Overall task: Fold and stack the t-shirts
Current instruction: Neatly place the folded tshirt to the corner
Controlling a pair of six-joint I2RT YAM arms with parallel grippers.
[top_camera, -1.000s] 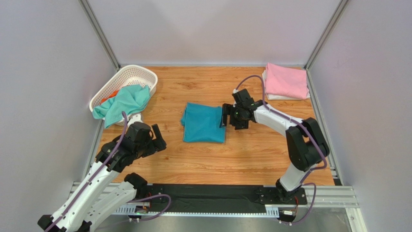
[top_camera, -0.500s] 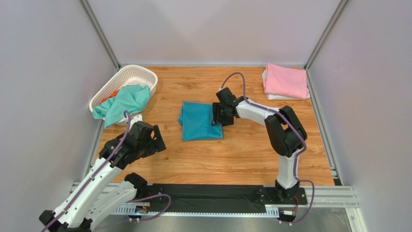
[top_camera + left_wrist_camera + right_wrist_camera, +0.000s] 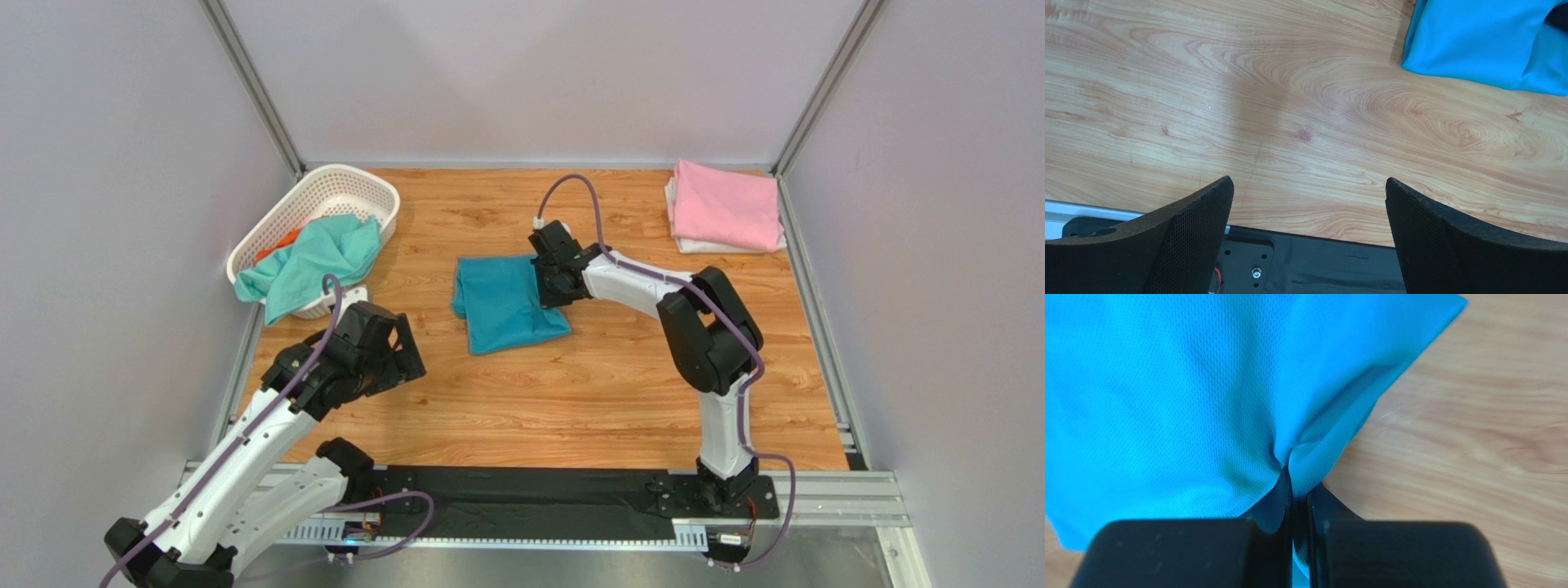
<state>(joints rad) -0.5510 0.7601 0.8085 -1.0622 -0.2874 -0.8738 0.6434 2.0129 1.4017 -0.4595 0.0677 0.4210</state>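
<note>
My right gripper (image 3: 1293, 489) pinches an edge of the soft, folded teal-blue t-shirt (image 3: 501, 309). My left gripper (image 3: 1308, 187) hangs spread wide, holding nothing.

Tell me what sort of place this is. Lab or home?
Probably an enclosed robot test cell, not a home: plain panel walls on aluminium posts box in a wood-grain tabletop, and the left arm and right arm are mounted on a black base plate at its near edge.
</note>
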